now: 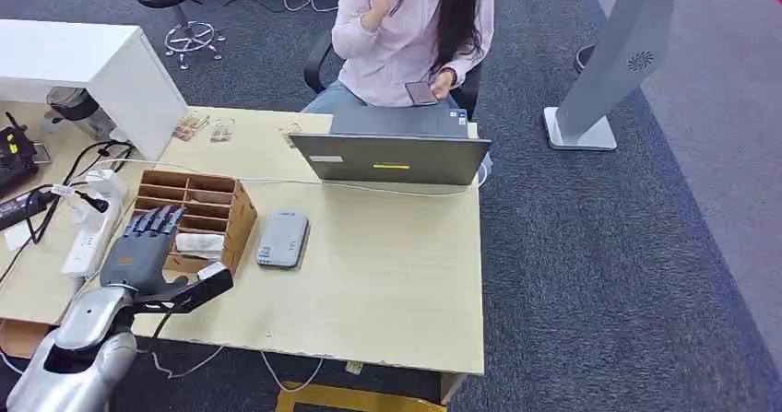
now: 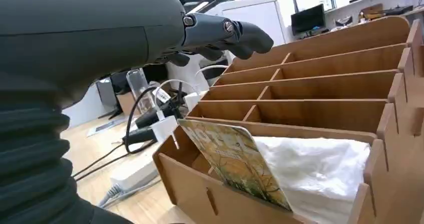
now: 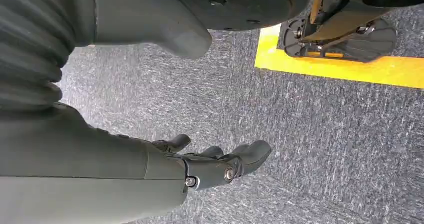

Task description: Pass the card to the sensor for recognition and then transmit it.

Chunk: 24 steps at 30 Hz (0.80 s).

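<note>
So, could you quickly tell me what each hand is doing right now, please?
Left hand: open, fingers spread over the wooden organizer, holding nothing.
Right hand: open, hanging over the carpet, holding nothing.

card [image 2: 235, 161]: lower part hidden behind organizer [image 2: 200, 194] front wall | print blurred

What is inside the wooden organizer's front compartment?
In the wooden organizer, the front slot holds a patterned card leaning tilted against crumpled white material. Whatever lies beneath that material is covered. The left hand hovers above, holding nothing.
</note>
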### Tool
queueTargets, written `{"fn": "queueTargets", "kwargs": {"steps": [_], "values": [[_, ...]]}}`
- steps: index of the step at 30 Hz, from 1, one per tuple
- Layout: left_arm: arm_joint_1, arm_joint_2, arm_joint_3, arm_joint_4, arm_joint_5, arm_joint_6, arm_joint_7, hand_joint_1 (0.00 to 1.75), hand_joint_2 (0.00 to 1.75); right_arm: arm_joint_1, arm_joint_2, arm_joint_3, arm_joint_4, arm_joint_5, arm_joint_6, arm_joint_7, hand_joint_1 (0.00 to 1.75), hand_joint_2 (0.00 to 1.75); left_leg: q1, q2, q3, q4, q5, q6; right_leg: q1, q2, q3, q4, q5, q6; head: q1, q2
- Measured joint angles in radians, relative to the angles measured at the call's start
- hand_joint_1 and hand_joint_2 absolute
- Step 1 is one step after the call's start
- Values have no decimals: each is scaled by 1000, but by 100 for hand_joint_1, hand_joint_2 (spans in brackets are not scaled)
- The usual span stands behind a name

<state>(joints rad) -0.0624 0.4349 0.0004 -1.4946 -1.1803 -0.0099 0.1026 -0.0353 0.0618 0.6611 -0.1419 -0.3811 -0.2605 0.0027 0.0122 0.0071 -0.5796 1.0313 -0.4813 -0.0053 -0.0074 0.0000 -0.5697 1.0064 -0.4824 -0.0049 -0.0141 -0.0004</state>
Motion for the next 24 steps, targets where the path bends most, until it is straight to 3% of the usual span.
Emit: {"fn": "queueTargets", "kwargs": {"steps": [3,4,24], "values": [[0,0,-1,7,0,0,0,0,175,0,0,0,0,0,2,0,0,175,0,0,0,0,0,0,0,0,0,0,0,0,0,0],[0,0,-1,9,0,0,0,175,175,0,0,1,0,0,2,0,0,175,0,0,0,0,0,0,0,0,0,0,0,0,0,0],[1,0,-3,12,18,53,-21,175,175,0,-4,15,0,0,3,-6,0,175,0,0,0,0,0,0,0,0,0,0,0,0,0,0]]}}
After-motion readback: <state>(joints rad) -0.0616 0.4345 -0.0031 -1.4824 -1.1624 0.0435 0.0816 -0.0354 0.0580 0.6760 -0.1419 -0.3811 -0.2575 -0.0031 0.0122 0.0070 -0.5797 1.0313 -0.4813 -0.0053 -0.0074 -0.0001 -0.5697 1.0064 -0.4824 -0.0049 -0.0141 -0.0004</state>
